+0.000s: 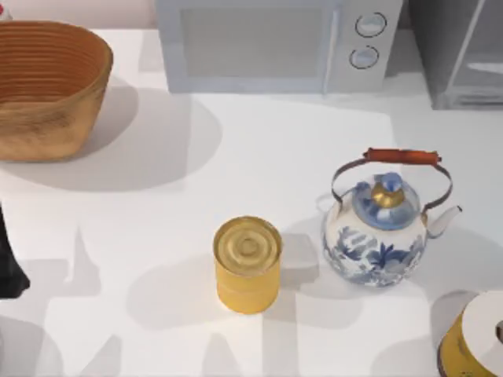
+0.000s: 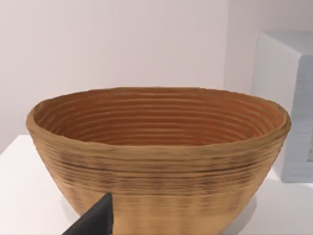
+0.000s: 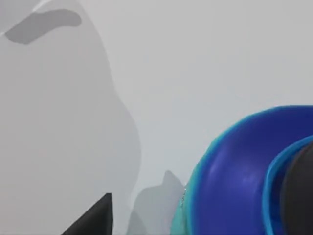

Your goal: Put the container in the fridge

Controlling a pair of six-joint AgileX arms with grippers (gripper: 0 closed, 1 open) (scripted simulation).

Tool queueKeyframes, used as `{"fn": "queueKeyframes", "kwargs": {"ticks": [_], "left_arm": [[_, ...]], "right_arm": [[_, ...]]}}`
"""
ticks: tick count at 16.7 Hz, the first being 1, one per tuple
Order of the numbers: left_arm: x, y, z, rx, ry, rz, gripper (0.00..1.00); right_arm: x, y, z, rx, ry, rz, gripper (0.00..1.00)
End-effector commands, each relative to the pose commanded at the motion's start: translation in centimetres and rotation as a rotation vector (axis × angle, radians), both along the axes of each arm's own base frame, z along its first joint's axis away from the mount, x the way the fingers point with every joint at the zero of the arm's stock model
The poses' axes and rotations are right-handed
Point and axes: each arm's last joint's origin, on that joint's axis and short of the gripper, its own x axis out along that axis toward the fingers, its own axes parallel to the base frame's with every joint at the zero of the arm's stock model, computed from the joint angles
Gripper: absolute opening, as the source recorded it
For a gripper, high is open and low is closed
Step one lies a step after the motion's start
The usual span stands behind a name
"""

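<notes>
The container, a yellow tin with a round lid, stands upright on the white table near the middle front. The fridge, grey with a pale glass door panel and a slim handle bar, stands at the back right corner. Neither gripper is on the container. My left arm sits at the table's left edge, far left of the tin. A dark part of my left gripper points at the wicker basket. A dark part of my right gripper hangs over bare table beside a blue object.
A wicker basket stands at the back left, and a light grey microwave with two dials at the back centre. A blue-and-white teapot stands right of the tin. A yellow, white-topped object is at the front right. The blue, cyan-rimmed object lies near my right gripper.
</notes>
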Motion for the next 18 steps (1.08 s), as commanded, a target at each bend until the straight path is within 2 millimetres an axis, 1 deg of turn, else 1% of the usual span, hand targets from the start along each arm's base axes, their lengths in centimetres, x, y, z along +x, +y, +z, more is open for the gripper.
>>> {"fn": "queueKeyframes", "kwargs": {"ticks": [3,7,18], "left_arm": [[0.00,0.00,0.00,0.000,0.000,0.000,1.00],[0.00,0.00,0.00,0.000,0.000,0.000,1.00],[0.00,0.00,0.00,0.000,0.000,0.000,1.00]], "right_arm": [[0.04,0.43,-0.20,0.000,0.000,-0.001,1.00],[0.05,0.45,-0.16,0.000,-0.001,0.000,1.00],[0.05,0.45,-0.16,0.000,-0.001,0.000,0.18]]}}
